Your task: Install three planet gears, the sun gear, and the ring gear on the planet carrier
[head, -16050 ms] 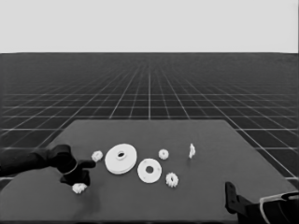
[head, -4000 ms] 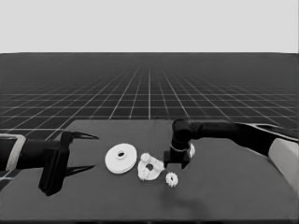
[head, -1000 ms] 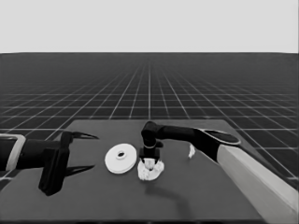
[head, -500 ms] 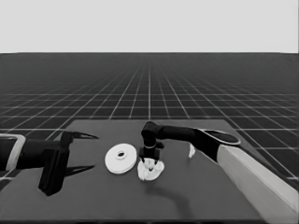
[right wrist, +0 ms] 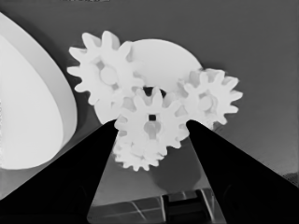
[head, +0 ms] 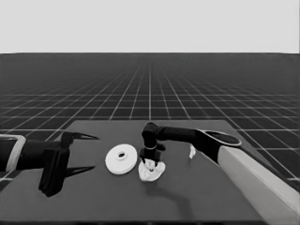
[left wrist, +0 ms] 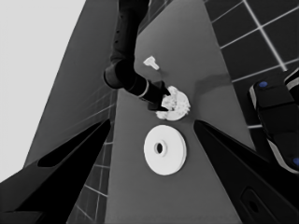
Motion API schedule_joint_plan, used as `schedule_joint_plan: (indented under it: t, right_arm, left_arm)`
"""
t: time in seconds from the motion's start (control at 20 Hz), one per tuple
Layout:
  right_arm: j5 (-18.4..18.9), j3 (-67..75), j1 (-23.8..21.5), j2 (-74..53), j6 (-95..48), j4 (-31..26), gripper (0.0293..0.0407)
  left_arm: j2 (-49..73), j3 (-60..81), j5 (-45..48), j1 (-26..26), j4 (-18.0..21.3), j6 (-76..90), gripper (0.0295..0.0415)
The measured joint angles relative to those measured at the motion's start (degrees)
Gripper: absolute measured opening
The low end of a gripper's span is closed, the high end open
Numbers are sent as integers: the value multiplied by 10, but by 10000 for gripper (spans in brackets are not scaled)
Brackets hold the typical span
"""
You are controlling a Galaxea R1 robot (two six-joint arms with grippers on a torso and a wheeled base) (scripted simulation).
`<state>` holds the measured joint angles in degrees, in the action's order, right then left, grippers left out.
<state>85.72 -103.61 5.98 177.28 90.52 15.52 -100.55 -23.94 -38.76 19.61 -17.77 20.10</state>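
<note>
Two arms show. At the table's left end the left gripper point(head: 79, 153) waits, fingers spread wide on nothing. Next comes the larger round part point(head: 121, 160), flat on the table point(head: 93, 197). Just beside it, the right gripper point(head: 150, 162) stands over the smaller round part point(head: 151, 172), fingers closed narrowly on the middle gear point(right wrist: 151, 123), apparently gripping it; three more gears point(right wrist: 106, 73) surround it. A thin white piece point(head: 191, 151) lies farther right.

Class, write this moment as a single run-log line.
right gripper: over smaller round part, centre gear between fingers | gears on it: four visible | larger round part: beside, not yet on | left gripper: parked, open
</note>
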Motion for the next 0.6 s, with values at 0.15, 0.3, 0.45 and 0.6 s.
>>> schedule_joint_plan:
  t: [0.15,0.3,0.45,0.6]
  right_arm:
    - [0,0,0,0,18,0,310]
    - [0,0,0,0,36,0,309]
    - [0,0,0,0,54,0,309]
    - [0,0,0,0,72,0,310]
  left_arm:
    - [0,0,0,0,0,0,385]
    - [0,0,0,0,0,0,385]
    - [0,0,0,0,0,0,385]
    - [0,0,0,0,0,0,385]
